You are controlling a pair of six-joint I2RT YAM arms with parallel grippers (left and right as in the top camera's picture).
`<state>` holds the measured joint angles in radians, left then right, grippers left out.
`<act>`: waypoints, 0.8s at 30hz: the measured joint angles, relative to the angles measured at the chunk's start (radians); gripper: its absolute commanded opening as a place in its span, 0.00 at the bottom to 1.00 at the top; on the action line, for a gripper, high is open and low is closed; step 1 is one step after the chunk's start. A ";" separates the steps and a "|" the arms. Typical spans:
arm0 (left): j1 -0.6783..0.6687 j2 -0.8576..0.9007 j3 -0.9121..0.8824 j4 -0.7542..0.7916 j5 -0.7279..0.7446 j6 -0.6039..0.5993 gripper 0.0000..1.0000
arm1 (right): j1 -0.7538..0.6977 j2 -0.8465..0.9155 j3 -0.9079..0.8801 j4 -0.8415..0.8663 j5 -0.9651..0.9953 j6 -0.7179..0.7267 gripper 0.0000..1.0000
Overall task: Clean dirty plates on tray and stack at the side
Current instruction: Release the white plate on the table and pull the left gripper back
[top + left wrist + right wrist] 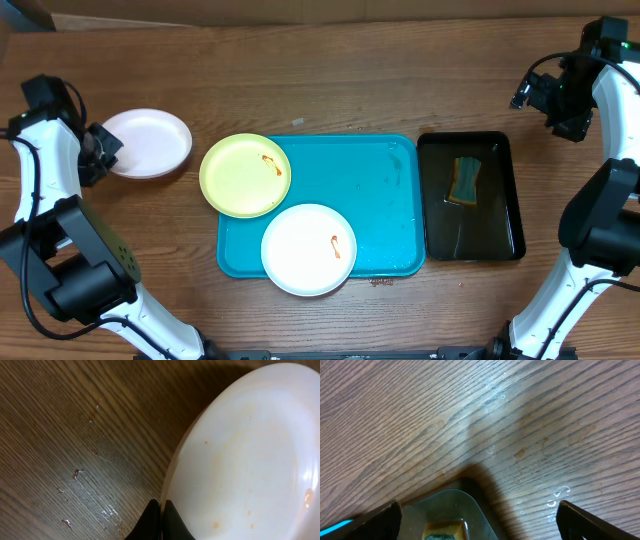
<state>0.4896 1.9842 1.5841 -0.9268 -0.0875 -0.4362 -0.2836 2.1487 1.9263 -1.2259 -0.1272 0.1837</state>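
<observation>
1. Nearest, a white plate (308, 250) sits on the turquoise tray (380, 200). It overhangs the near rim and has an orange-red smear right of its centre.
2. Behind it, the yellow-green plate (245, 175) lies over the tray's far-left corner, partly off the rim, with a smear on its right side.
3. Just right of the tray, a black tray (500, 215) holds a sponge (466, 180) in its far half.
4. Left of the tray and apart from it, the second white plate (148, 143) is held tilted above the tabletop (350, 80), faintly stained orange.
5. The left jaws are together, their tips at that plate's left rim. They pinch it.
6. Farthest, the right jaws stand wide apart above the tabletop, past the black tray's far-right corner, holding nothing.
</observation>
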 measured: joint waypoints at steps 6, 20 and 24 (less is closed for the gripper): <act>0.000 0.000 -0.019 -0.006 -0.003 0.001 0.04 | 0.000 0.000 0.000 0.000 0.000 0.000 1.00; -0.004 0.000 -0.020 -0.049 0.103 0.085 0.80 | 0.000 0.000 0.000 0.000 0.000 0.000 1.00; -0.006 0.000 -0.020 -0.116 0.260 0.150 0.74 | 0.000 0.000 0.000 -0.001 0.000 0.000 1.00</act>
<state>0.4839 1.9846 1.5639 -1.0428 0.1722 -0.2863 -0.2836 2.1487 1.9263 -1.2266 -0.1268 0.1837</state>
